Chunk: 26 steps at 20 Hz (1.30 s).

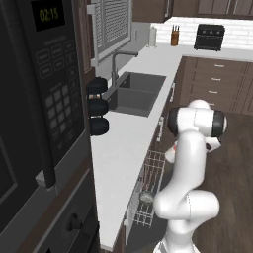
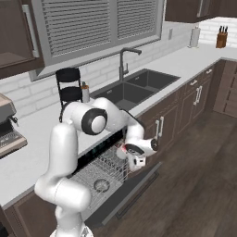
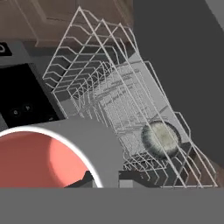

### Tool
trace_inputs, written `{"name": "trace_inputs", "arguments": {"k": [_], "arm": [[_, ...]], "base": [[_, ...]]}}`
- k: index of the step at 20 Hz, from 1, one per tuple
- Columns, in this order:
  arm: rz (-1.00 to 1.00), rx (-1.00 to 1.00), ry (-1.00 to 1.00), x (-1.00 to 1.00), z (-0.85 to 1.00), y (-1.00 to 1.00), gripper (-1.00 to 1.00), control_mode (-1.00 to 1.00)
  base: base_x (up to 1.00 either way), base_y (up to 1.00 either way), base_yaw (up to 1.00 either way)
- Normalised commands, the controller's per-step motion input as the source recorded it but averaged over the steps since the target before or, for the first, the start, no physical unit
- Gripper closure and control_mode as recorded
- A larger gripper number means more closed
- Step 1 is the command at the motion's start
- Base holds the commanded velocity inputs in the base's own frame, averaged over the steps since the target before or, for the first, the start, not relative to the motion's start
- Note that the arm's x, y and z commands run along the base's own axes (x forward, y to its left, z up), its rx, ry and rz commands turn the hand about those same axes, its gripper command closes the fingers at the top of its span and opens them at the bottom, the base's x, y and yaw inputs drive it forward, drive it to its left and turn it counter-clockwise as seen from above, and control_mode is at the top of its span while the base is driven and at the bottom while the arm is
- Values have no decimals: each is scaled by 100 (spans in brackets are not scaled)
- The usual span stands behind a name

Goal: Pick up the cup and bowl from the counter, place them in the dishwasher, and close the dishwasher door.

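My gripper [image 2: 127, 152] is shut on the cup [image 3: 39, 159], white with a red-pink inside, which sits large at the lower left of the hand view. It hangs over the outer end of the white wire rack [image 2: 99, 170], which is slid out of the dishwasher above the lowered dishwasher door [image 2: 135, 190]. The grey bowl [image 3: 161, 139] lies in the rack near its front corner, apart from the cup. From the base cameras the bowl [image 1: 147, 196] [image 2: 101, 185] shows low in the rack. The counter [image 1: 123, 143] runs above it.
A dark double sink [image 1: 136, 91] with a faucet is sunk into the counter. Three stacked black round things [image 1: 98, 106] stand beside it. A microwave [image 1: 39, 94] fills the left side. Brown cabinets [image 2: 194, 99] and wood floor [image 2: 194, 176] lie to the right.
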Motion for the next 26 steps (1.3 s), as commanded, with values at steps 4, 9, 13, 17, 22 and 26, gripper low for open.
{"name": "trace_inputs", "arguments": {"k": [4, 9, 13, 17, 22, 26], "arm": [[-42, 4, -1, 0, 0, 20, 100, -100], [-41, 1, 27, 0, 0, 2, 100, -100], [-32, 21, 29, 0, 5, -5, 100, -100], [-27, 35, 18, 0, 6, -4, 100, -100], [-22, 30, 7, 6, 0, -3, 100, -100], [0, 0, 4, 36, -6, 8, 100, -100]], "base": [[0, 0, 0], [0, 0, 0], [0, 0, 0], [0, 0, 0], [0, 0, 0], [0, 0, 0]]}}
